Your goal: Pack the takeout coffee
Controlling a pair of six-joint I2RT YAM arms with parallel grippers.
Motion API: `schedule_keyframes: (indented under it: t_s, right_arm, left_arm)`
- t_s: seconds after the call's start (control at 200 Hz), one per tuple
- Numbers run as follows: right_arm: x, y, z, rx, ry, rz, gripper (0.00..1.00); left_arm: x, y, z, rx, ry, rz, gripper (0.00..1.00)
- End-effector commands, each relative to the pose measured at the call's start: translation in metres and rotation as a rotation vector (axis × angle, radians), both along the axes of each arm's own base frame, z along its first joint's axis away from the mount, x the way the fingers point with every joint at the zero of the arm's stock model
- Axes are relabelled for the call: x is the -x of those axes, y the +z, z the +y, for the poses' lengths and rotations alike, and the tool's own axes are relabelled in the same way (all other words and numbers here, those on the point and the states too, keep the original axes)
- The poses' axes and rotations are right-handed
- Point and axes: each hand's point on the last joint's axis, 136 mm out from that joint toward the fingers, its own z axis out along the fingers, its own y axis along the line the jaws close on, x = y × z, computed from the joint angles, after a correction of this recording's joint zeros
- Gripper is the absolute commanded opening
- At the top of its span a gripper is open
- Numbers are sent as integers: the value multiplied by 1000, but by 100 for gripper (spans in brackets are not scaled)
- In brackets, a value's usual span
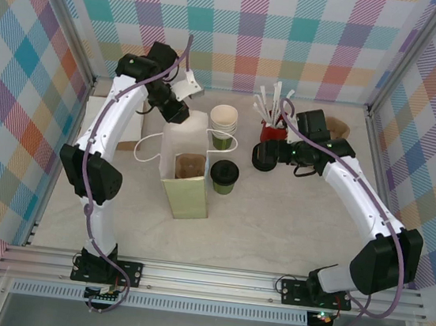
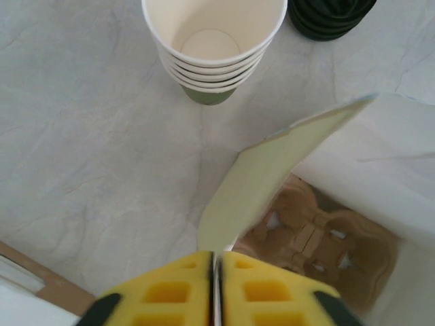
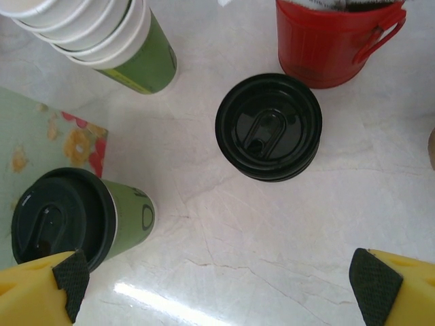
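The takeout coffee [image 1: 224,176], a green cup under a black lid, stands upright on the table just right of the open gift bag [image 1: 185,195]. In the right wrist view the coffee [image 3: 75,217] sits beside one yellow fingertip [image 3: 41,285]. My right gripper [image 3: 217,295] hovers wide open above bare table, with nothing between its fingers. It hangs near the stack of lids [image 1: 264,157]. My left gripper [image 2: 216,261] is shut on the thin rim of the gift bag [image 2: 272,176] at the bag's back edge [image 1: 178,112]. A cardboard cup carrier [image 2: 319,234] lies inside the bag.
A stack of lidless green cups [image 1: 223,124] stands behind the coffee. The black lids [image 3: 268,125] and a red holder of stirrers [image 3: 333,41] sit to the right. A white box [image 1: 115,123] lies at the left, with checked walls all round.
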Motion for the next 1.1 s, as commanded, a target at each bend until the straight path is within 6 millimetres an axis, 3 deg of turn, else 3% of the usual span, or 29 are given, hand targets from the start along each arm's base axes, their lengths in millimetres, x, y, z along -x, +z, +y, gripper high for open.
schedule_keyframes:
  t_s: [0.0,0.345,0.535,0.735,1.095]
  right_arm:
    - [8,-9,0,21,33,48,100]
    - [23,-20,24,49,107,107,100]
    - [27,-30,53,80,172,132,100]
    - [33,-40,84,113,255,170,100]
    - [56,-57,122,170,366,245,100]
  left_arm:
    - [18,18,11,-20,49,-16,4]
    - [66,-4,56,-15,279,80,1]
    - [93,-6,84,37,427,43,1]
    - [114,-4,126,2,611,29,0]
    - [116,-6,152,4,767,40,0]
